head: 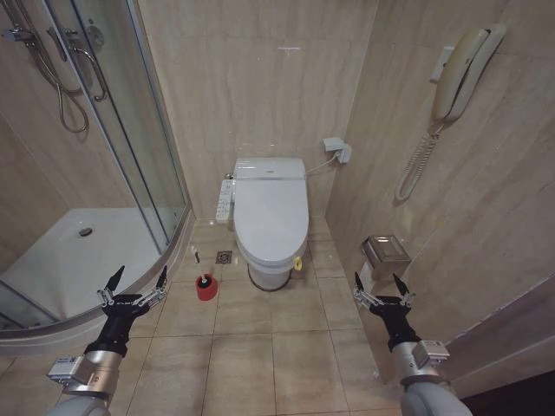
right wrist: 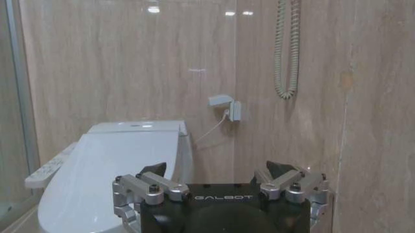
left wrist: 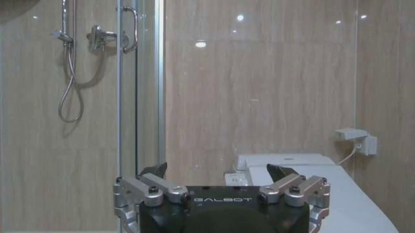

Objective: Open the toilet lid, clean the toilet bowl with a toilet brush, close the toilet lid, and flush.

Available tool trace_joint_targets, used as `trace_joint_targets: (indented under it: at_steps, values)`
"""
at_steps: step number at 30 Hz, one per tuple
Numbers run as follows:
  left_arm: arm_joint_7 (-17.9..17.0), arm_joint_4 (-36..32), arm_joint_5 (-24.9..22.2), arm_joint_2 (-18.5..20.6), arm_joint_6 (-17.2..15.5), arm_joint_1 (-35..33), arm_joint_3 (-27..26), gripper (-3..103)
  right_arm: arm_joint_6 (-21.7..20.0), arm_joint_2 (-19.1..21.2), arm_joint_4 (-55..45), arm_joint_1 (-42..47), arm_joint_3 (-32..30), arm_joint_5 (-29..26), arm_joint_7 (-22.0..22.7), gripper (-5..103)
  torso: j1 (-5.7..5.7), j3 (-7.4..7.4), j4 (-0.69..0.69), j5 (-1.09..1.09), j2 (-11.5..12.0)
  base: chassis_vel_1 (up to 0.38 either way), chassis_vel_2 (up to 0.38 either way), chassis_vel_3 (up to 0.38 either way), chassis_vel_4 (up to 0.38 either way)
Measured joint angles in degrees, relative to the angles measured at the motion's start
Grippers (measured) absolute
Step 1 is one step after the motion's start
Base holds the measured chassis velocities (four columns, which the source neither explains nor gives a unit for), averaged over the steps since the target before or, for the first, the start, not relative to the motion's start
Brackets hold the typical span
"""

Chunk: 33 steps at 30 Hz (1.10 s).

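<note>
The toilet lid (head: 271, 212) lies shut over the toilet bowl (head: 269, 270) against the back wall; the lid also shows as a smooth white surface (right wrist: 110, 170) (left wrist: 363, 199). The toilet brush (head: 200, 267) stands with its thin white handle up in a small red cup holder (head: 206, 288) on the floor beside the bowl. My left gripper (head: 133, 286) (left wrist: 217, 172) hangs open near the shower's curved edge, short of the brush. My right gripper (head: 382, 287) (right wrist: 217, 170) hangs open near the wall on the other side of the bowl. Neither holds anything.
A glass shower enclosure (head: 130, 130) with a white shower tray (head: 78, 260) fills the left. A button panel (head: 225, 199) runs along the bowl's side. A wall phone (head: 460, 78) with coiled cord, a paper holder (head: 386, 251) and a wall socket (head: 336, 149) sit on the right.
</note>
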<state>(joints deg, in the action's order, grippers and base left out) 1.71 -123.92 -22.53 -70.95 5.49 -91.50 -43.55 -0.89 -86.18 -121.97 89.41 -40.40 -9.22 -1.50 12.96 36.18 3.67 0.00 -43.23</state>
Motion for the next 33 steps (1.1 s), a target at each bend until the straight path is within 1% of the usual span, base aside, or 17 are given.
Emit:
trace_joint_targets:
  at_steps: [11, 15, 18, 22, 27, 31, 33]
  values:
    - [0.00, 0.00, 0.00, 0.00, 0.00, 0.00, 0.00, 100, 0.00, 0.00, 0.15, 0.03, -0.13, 0.16, 0.15, 100, 0.00, 0.00, 0.00, 0.00, 0.00, 0.000, 0.000, 0.000, 0.000]
    - [0.00, 0.00, 0.00, 0.00, 0.00, -0.01, 0.00, 100, 0.78, 0.12, 0.43, 0.17, -0.33, -1.54, -0.30, 100, 0.00, 0.00, 0.00, 0.00, 0.00, 0.000, 0.000, 0.000, 0.000]
    - [0.00, 0.00, 0.00, 0.00, 0.00, -0.02, 0.00, 100, 1.63, 0.38, 1.14, 0.07, -0.31, -3.16, 0.92, 100, -0.01, 0.00, 0.00, 0.00, 0.00, 0.000, 0.000, 0.000, 0.000]
    - [0.00, 0.00, 0.00, 0.00, 0.00, -0.02, 0.00, 100, 1.91, 0.58, 1.48, -0.01, -0.30, -3.43, 0.98, 100, -0.01, 0.00, -0.01, 0.00, 0.00, -0.018, 0.019, 0.033, -0.016]
    - [0.00, 0.00, 0.00, 0.00, 0.00, -0.01, 0.00, 100, 2.01, 0.44, 1.52, -0.27, -0.13, -3.48, 1.01, 100, -0.01, -0.01, 0.01, 0.00, -0.01, -0.099, 0.105, 0.122, -0.112]
    - [0.00, 0.00, 0.00, 0.00, 0.00, -0.01, 0.00, 100, 2.06, 0.49, 1.74, -0.35, -0.21, -3.09, 1.34, 100, 0.00, 0.00, -0.02, 0.01, 0.00, -0.215, 0.209, 0.194, -0.185]
    - [0.00, 0.00, 0.00, 0.00, 0.00, 0.05, 0.00, 100, 2.30, 0.59, 2.07, -0.48, -0.54, -2.10, 2.11, 100, 0.03, 0.01, 0.01, -0.01, 0.01, -0.184, 0.203, 0.178, -0.217]
